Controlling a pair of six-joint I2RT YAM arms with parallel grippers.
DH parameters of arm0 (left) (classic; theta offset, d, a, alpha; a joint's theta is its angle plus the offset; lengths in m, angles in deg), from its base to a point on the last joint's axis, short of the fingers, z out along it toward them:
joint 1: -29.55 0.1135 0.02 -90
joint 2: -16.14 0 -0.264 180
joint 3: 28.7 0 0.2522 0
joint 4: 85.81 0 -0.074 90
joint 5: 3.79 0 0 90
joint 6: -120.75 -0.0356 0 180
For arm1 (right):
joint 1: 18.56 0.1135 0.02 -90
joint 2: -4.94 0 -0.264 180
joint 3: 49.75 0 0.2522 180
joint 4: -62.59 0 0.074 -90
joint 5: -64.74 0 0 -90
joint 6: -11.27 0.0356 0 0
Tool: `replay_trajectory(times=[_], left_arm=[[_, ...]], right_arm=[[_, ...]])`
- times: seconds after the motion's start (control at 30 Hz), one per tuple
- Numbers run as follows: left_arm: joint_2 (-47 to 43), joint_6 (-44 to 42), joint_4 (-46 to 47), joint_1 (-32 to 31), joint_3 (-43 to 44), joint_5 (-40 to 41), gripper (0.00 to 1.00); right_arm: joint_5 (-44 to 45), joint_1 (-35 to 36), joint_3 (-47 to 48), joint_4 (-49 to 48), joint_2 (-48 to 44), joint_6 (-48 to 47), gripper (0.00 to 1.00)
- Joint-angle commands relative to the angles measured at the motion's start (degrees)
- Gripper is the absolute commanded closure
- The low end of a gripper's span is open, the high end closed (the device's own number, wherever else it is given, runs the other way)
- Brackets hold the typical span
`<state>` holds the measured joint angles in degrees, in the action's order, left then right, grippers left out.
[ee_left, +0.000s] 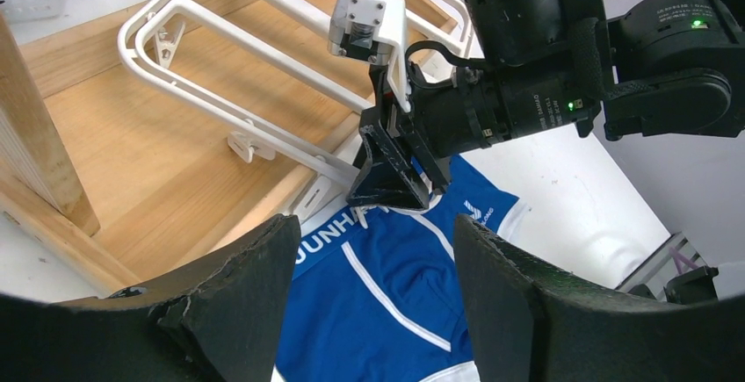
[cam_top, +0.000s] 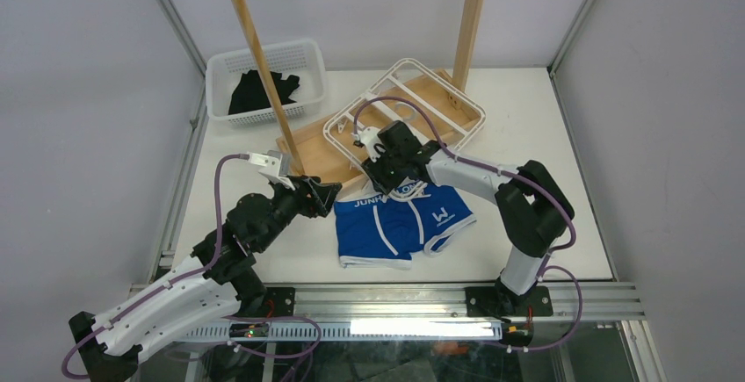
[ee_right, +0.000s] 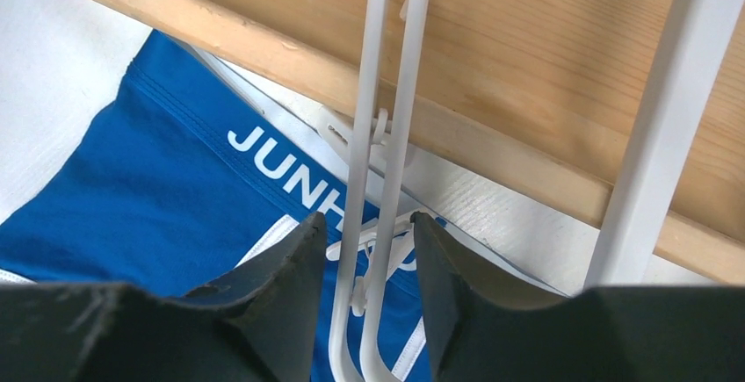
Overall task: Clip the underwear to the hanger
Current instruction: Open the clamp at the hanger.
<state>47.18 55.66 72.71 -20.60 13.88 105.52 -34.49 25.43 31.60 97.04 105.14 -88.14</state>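
Status: nothing clipped yet. The underwear [cam_top: 400, 224] lies flat on the table [cam_top: 584, 205], with its waistband [ee_right: 290, 167] at the near edge of the hanger [ee_right: 657, 118]. No clip bites the fabric.

Remaining: get a clip onto the waistband.

The right gripper [ee_right: 367, 219] is low over that near edge. Its jaws are narrowed around a dangling clip [ee_right: 386, 243] and thin hanger bars. I cannot tell whether the pads actually press.

The left gripper [ee_left: 376, 222] is off the hanger's near-left corner, jaws wide apart and empty.

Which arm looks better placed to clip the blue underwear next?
Probably right: the right end effector straddles the hanger rail and clip over the underwear waistband; the left end effector hovers open, aside.
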Motion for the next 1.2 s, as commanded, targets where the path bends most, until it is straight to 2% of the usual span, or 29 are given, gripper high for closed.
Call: replay_trajectory(times=[0.0,0.13,0.23,0.47,0.6,0.77,0.93,1.17], left_arm=[[-0.2,0.67,1.57,0.38,1.24,0.82,0.34],[-0.12,0.67,1.56,0.4,1.15,0.82,0.33],[-0.12,0.67,1.56,0.4,1.15,0.86,0.33],[2.69,0.76,1.23,0.36,2.72,0.71,0.28],[6.42,2.04,0.74,0.37,4.27,1.66,0.23],[10.75,1.42,0.15,0.39,6.1,-2.46,0.22],[9.44,-0.3,6.43,0.4,2.76,-6.7,0.22],[8.18,-0.67,11.87,0.36,-2.24,-6.66,0.23]], right_arm=[[0.11,0.14,0.12,-0.82,0.85,-0.79,0.55],[0.63,0.13,0.24,-1.16,1.26,-0.72,0.55],[0.81,0.13,0.55,-1.18,1.16,-0.78,0.63],[3.09,0.13,0.55,-1.13,-2.69,-2.73,0.99],[3.18,-0.19,-0.81,-1.23,-7.45,-6.33,1.0],[0.89,-0.74,-2.02,-0.44,-12.12,-8.83,1.0],[-1.54,-3.29,-1.83,2.2,-15.65,-10.42,1.0],[-1.77,-4.78,-1.72,6.82,-17.72,-12.41,1.0]])
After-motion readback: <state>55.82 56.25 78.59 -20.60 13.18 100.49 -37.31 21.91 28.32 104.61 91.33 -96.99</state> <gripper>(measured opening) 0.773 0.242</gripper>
